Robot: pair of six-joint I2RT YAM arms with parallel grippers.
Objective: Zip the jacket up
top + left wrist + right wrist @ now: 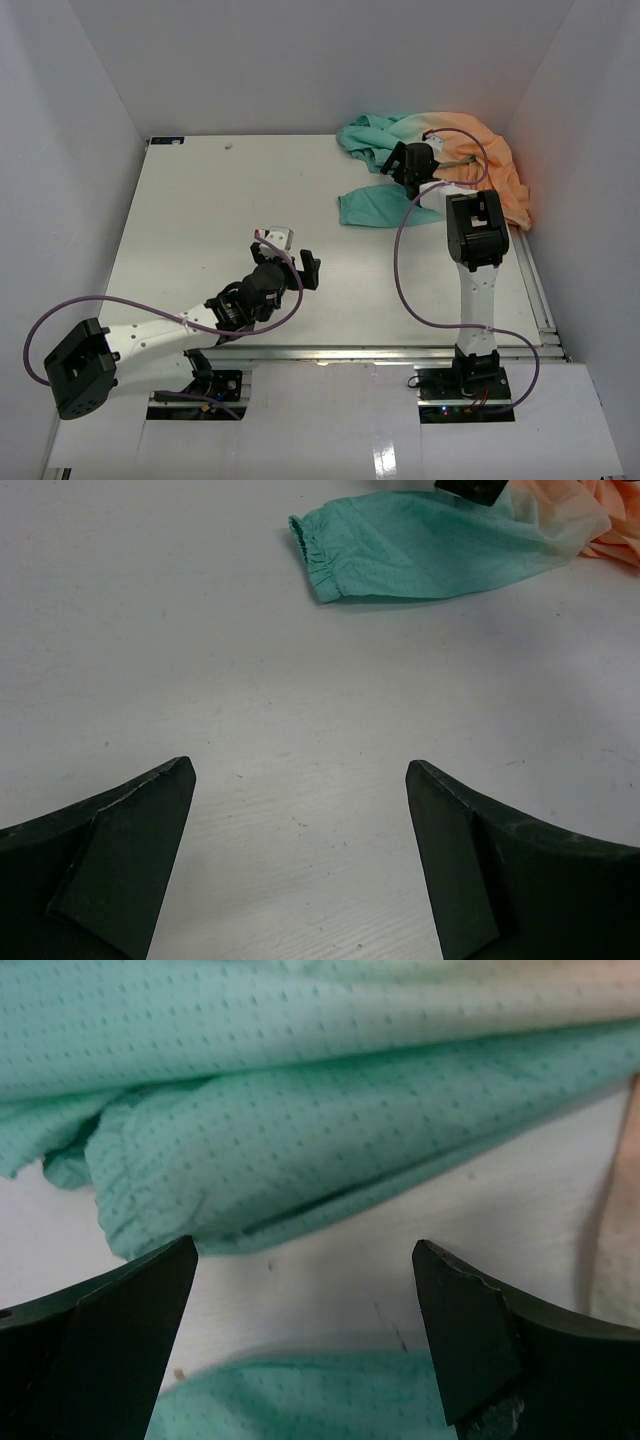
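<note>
Both arms' jaws stand apart, gripping nothing. The jacket (500, 180) lies bunched at the table's (200, 200) far right corner. The right gripper (408, 168) hovers over its teal folds. The left gripper (295, 262) hangs mid-table, well apart from the sleeve (375, 207).

Left tool (300, 770) and right tool (304, 1248) spread wide.

White table (200, 215) (faintly scuffed) between plain white walls (70, 140).
</note>
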